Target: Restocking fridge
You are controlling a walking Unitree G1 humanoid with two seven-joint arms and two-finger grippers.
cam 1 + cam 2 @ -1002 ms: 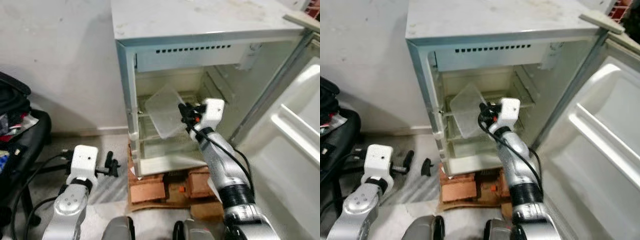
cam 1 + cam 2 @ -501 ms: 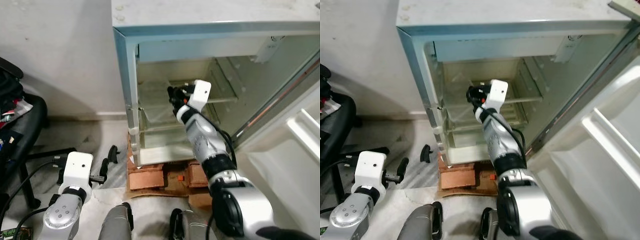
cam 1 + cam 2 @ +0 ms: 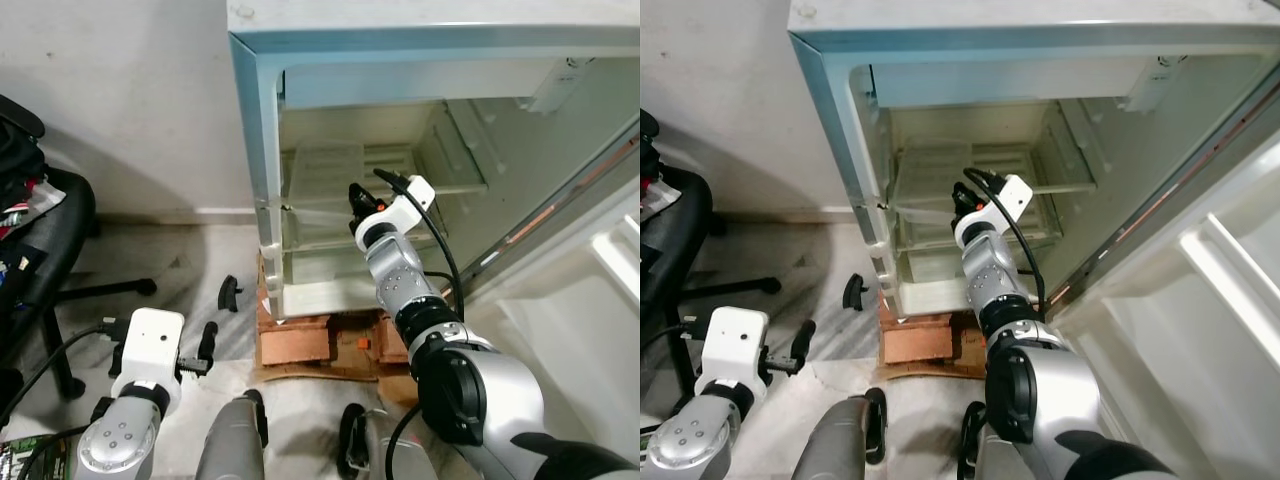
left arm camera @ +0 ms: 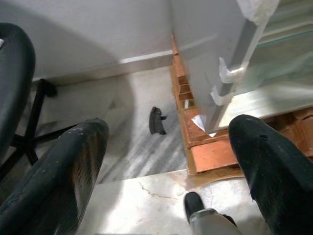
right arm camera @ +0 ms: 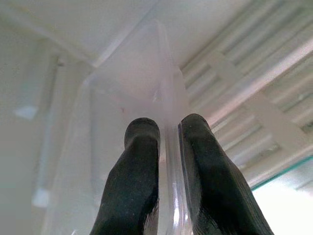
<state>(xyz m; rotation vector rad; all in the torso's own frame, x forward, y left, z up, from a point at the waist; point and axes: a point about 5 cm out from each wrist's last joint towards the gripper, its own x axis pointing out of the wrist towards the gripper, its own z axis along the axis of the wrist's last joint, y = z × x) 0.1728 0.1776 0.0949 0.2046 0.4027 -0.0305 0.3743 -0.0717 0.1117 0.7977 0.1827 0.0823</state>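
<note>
The small white fridge (image 3: 252, 150) stands open on bricks. Inside it, my right gripper (image 3: 354, 198) is shut on the edge of a clear plastic bin, which lies nearly level at mid height in the compartment. In the right wrist view, the two black fingers (image 5: 139, 161) pinch the bin's edge (image 5: 142, 83), with ribbed fridge wall behind. My left gripper (image 4: 171, 161) hangs low over the floor, open and holding nothing, facing the fridge's lower left corner.
The fridge door (image 3: 600, 300) is swung wide open on the right. Orange bricks (image 3: 295, 345) prop the fridge. A small black piece (image 4: 156, 120) lies on the grey floor. A black chair (image 3: 40, 230) stands at the left.
The camera has shifted. The bin, tilted at the fridge's front a second ago, now sits deeper inside and flatter; my right gripper has gone in with it.
</note>
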